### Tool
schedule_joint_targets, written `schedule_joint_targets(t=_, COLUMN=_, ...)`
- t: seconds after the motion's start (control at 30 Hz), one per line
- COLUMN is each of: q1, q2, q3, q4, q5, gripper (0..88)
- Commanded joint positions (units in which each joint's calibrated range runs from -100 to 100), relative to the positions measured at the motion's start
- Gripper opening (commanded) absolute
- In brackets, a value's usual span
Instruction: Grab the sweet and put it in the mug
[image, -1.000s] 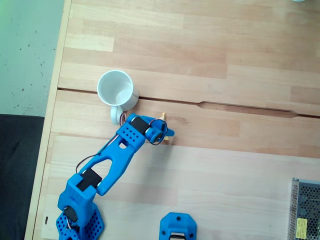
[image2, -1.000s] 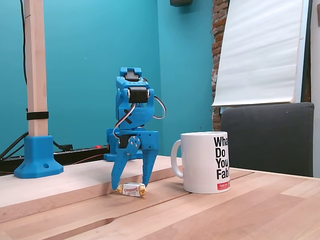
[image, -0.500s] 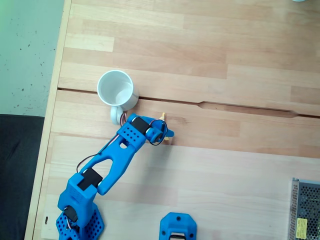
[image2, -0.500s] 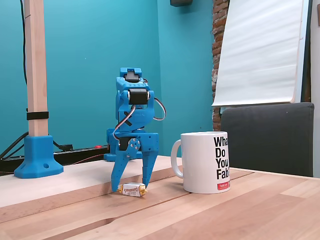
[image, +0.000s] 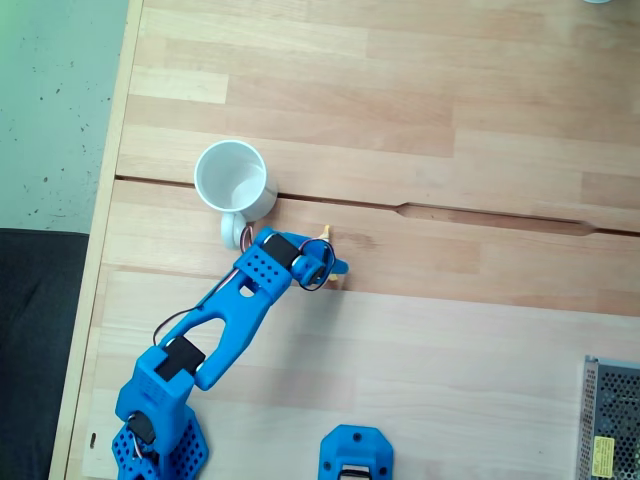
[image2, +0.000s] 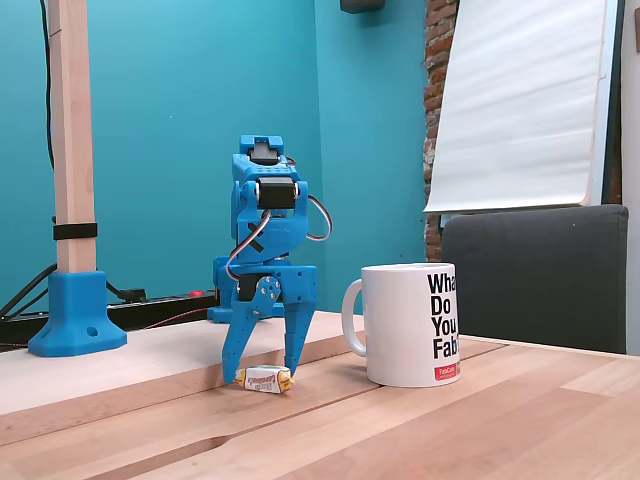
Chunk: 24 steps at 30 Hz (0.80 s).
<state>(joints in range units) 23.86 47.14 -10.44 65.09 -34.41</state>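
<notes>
Fixed views: one sweet (image2: 264, 379), one mug (image2: 412, 324).

Blue arm (image2: 262, 250) and gripper (image2: 262, 372); beside it, white mug (image2: 412, 325) with black lettering and a red mark; sweet (image2: 266, 379) in white wrapper, yellow-orange ends; pale wooden table (image: 450, 110); teal wall (image2: 180, 120) behind the arm.

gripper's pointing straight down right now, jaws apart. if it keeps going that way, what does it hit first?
Most likely the sweet: in the side fixed view the gripper straddles it, fingertips down beside it and nearly on the table. Depth alignment is unclear.
</notes>
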Motion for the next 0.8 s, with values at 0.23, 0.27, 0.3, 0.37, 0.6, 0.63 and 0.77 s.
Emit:
schedule_joint_targets(t=0.23, q1=-0.33, q2=-1.10, q3=-2.85, q4=-0.09, q5=-0.20, gripper=31.1)
schedule_joint_targets(t=0.27, q1=-0.33, q2=-1.10, q3=-2.85, q4=-0.01, q5=-0.20, gripper=31.1)
schedule_joint_targets(t=0.3, q1=-0.33, q2=-1.10, q3=-2.85, q4=0.07, q5=-0.20, gripper=31.1)
schedule_joint_targets(t=0.37, q1=-0.33, q2=-1.10, q3=-2.85, q4=0.07, q5=-0.10, gripper=30.9)
schedule_joint_targets(t=0.6, q1=-0.33, q2=-1.10, q3=-2.85, q4=0.07, q5=-0.15, gripper=20.0)
schedule_joint_targets(t=0.63, q1=-0.33, q2=-1.10, q3=-2.85, q4=0.07, q5=-0.15, gripper=18.1)
schedule_joint_targets(t=0.77, q1=-0.33, q2=-1.18, q3=-2.85, q4=-0.09, q5=-0.10, gripper=12.8)
